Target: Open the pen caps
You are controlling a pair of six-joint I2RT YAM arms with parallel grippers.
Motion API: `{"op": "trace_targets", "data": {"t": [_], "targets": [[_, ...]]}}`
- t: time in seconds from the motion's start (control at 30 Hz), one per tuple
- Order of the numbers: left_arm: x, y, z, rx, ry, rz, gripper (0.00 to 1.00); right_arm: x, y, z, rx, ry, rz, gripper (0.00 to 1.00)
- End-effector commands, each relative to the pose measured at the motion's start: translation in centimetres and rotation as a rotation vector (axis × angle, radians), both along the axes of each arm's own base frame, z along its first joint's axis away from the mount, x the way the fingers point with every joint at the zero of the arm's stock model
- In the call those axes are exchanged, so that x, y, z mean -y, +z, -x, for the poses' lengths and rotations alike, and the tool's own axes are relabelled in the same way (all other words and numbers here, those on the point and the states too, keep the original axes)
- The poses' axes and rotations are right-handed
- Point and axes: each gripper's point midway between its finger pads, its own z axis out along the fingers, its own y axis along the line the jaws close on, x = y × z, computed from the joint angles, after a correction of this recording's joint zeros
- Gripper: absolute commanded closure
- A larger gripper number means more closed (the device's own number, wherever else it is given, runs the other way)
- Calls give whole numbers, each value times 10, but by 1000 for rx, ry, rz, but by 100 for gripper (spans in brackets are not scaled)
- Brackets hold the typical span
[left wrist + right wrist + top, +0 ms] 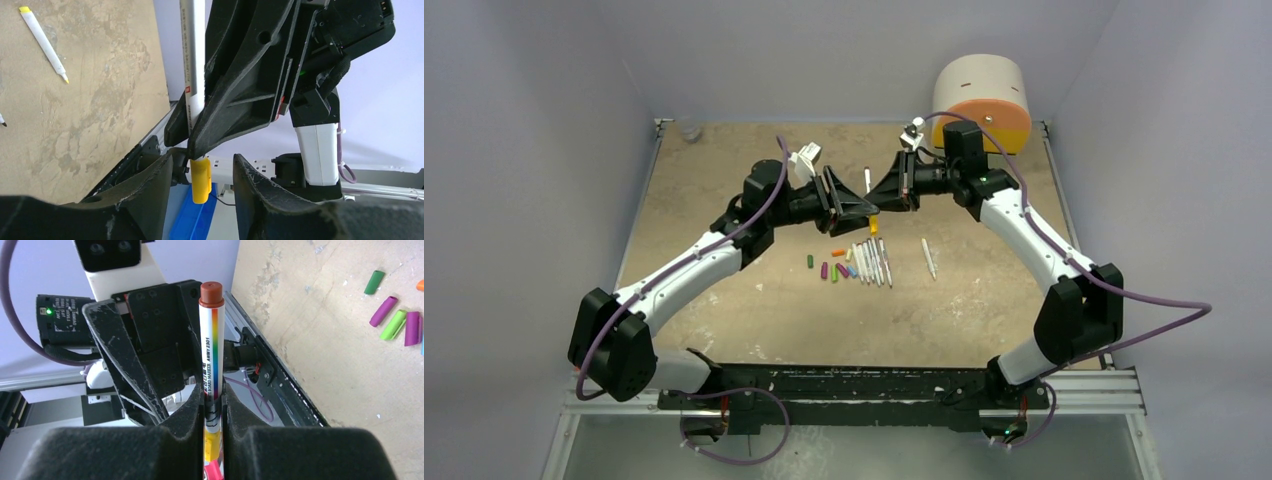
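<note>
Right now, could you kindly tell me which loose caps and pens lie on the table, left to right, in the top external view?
dark green cap → magenta cap → lime cap → bunch of white pens → lone white pen

High rear overhead onto table, close opposing wrist views sharing pen

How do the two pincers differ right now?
The right pincer is shut on the white pen; the left pincer stands open. The right pincer touches the pen; the left pincer's fingers flank the yellow cap with gaps on both sides. Both are black, two-fingered, raised above the table.
</note>
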Motion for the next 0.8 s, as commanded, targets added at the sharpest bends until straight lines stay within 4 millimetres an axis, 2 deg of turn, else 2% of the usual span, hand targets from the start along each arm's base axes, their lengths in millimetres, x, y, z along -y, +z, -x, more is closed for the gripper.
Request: {"op": "trace_targets", "data": {"t": [0.0, 0.37, 0.47, 0.57, 0.77], "targets": [[2, 13, 8, 80, -17, 17, 55, -3, 29, 0, 73, -15, -56, 99], [10, 10, 11, 86, -28, -2, 56, -6, 32, -8, 66, -42, -72, 100], [14, 10, 12, 88, -36, -3, 72, -6, 29, -8, 60, -47, -67, 100], [17, 6, 13, 76, -46, -9, 98, -5, 25, -7, 51, -53, -62, 100], [19, 2, 16, 58, -50, -17, 100, -4, 21, -7, 42, -57, -55, 100]]}}
